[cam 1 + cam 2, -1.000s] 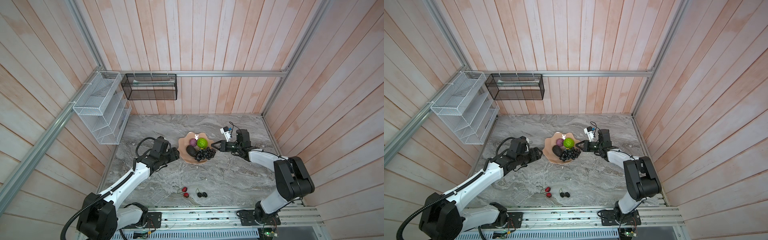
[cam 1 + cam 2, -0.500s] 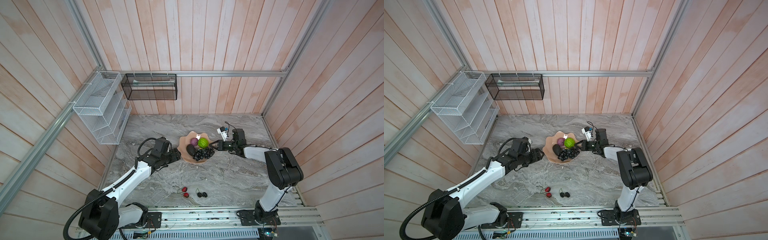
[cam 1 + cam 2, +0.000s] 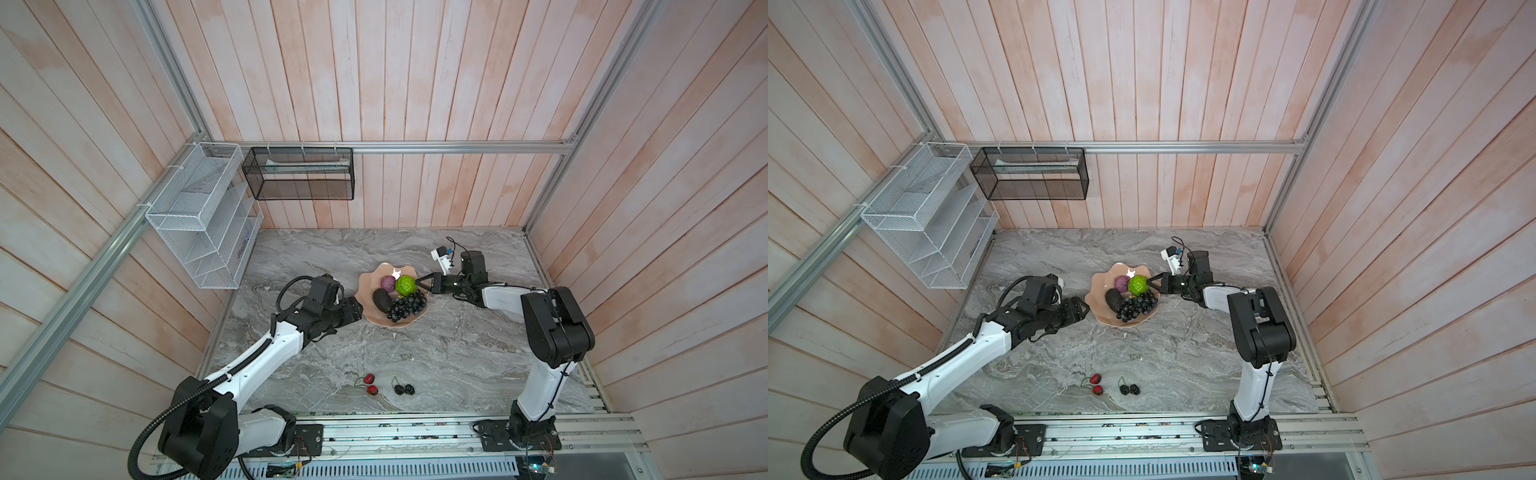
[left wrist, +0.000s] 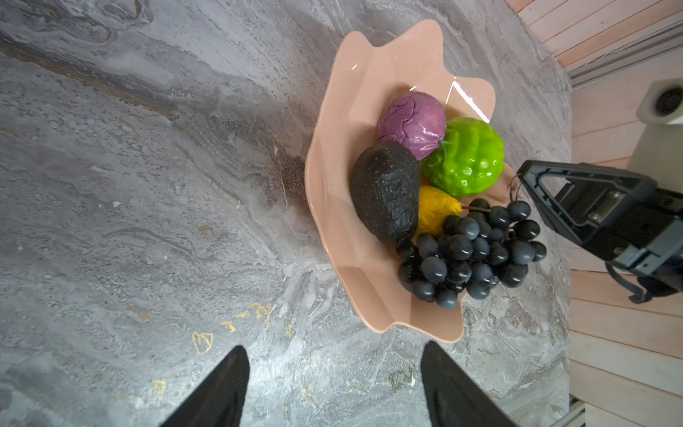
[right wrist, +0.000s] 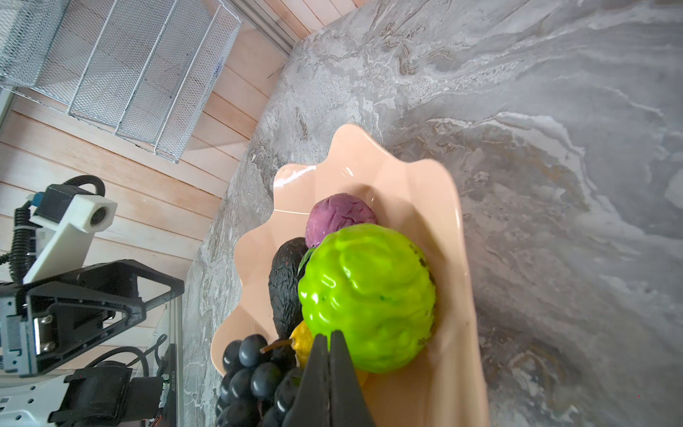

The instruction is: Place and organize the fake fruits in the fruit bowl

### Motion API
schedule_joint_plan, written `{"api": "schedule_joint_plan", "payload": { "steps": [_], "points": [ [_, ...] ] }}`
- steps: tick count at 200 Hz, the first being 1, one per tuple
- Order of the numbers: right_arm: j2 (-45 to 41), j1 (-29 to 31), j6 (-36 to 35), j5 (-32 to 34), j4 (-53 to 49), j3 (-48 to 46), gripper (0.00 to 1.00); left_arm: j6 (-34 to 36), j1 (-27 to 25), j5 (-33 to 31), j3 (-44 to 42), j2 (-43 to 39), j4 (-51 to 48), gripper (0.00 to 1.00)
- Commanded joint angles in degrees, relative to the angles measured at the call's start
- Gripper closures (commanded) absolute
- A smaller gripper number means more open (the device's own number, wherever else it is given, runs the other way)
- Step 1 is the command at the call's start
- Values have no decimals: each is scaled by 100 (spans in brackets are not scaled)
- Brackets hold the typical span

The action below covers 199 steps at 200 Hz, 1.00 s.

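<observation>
You have one fruit bowl, glossy peach-pink with a wavy rim, mid-bench. It holds five fruits: avocado, purple one, bumpy green one, yellow one and grape bunch. Two pairs, the red pair and the black berry pair, lie near you. Your left claw gapes empty just left of the bowl. Your right claw is pinched together beside the green one, and you cannot tell whether it holds anything.

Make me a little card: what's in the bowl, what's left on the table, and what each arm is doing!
In bowl: avocado, purple fruit, green fruit, yellow fruit, grapes
On table: red pair, black pair
Left end effector: open, empty, beside bowl
Right end effector: shut, tip by green fruit
</observation>
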Motion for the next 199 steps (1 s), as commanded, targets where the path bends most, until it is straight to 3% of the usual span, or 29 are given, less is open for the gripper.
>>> {"api": "schedule_joint_plan", "payload": {
  "steps": [1, 43, 61, 106, 165, 199],
  "points": [
    [114, 135, -203, 95, -84, 261, 100, 38, -20, 31, 30, 0, 77, 24],
    [223, 184, -403, 245, -585, 615, 100, 61, -56, 91, -14, -104, 37, 22],
    [77, 190, -510, 424, -739, 611, 85, 79, -65, 105, -24, -159, -14, 22],
    [-461, 191, -972, 1021, -1620, 832, 64, 164, -65, 290, -45, -231, -236, 24],
    [-1551, 447, -1276, 2057, -2039, 360, 49, 353, -241, 262, -90, -117, -847, 24],
    [-2047, 637, -1238, 2511, -1904, -182, 51, 276, -604, 68, -109, 91, -1067, 25]
  ]
}}
